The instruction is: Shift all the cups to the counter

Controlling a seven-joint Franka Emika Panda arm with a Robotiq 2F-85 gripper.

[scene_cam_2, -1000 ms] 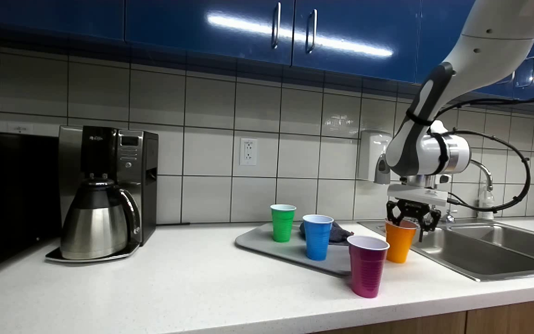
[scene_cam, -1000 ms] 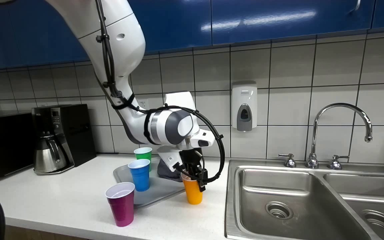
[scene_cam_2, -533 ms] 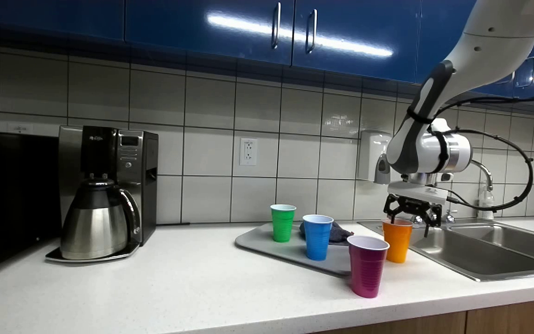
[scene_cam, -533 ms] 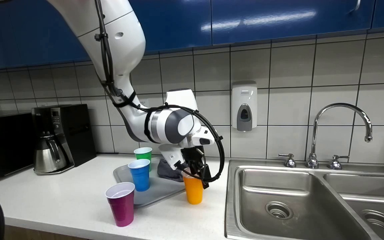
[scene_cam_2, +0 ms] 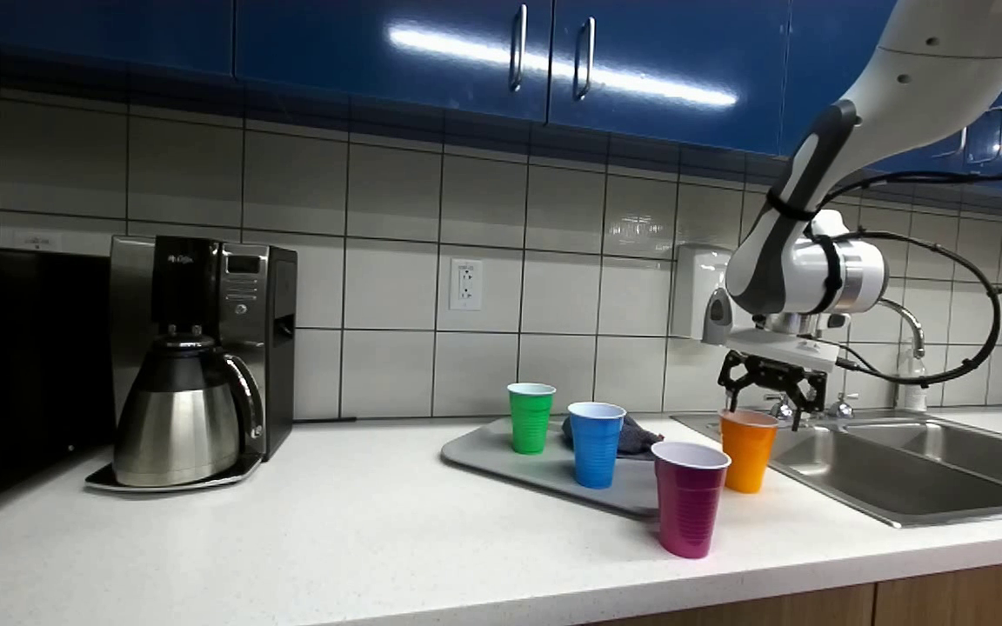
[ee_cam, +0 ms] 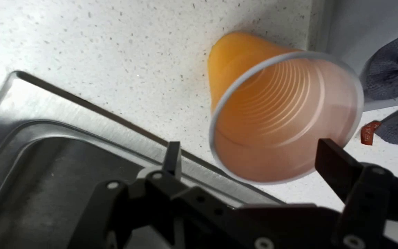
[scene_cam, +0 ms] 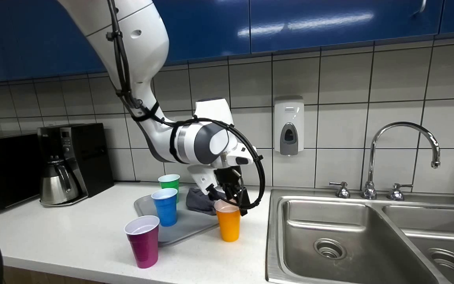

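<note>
An orange cup (scene_cam_2: 748, 454) stands upright on the off-white counter (scene_cam_2: 336, 539), between the grey tray and the sink; it also shows in the wrist view (ee_cam: 233, 58). A purple-magenta cup (scene_cam_2: 690, 504) stands on the counter in front of the tray. A blue cup (scene_cam_2: 596, 448) and a green cup (scene_cam_2: 531, 422) stand upright on the tray. My gripper (scene_cam_2: 764, 418) is open and empty, at rim height or just above the orange cup. In the wrist view my gripper (ee_cam: 249, 148) has its fingers wide apart, and one finger (ee_cam: 337, 166) overlaps the cup's rim; contact is unclear.
The grey tray (scene_cam_2: 501, 461) carries a dark cloth (scene_cam_2: 636, 439). The steel sink (scene_cam: 274, 236) with its faucet (scene_cam: 400, 124) lies beside the orange cup. A coffee maker with a steel pot (scene_cam_2: 179, 435) stands at the far end. A soap dispenser (scene_cam: 289, 126) hangs on the wall.
My gripper has risen, its fingers moving up from beside the orange cup to about its rim. The orange cup's rim has shifted very slightly; its base stays. The other cups have not moved.
</note>
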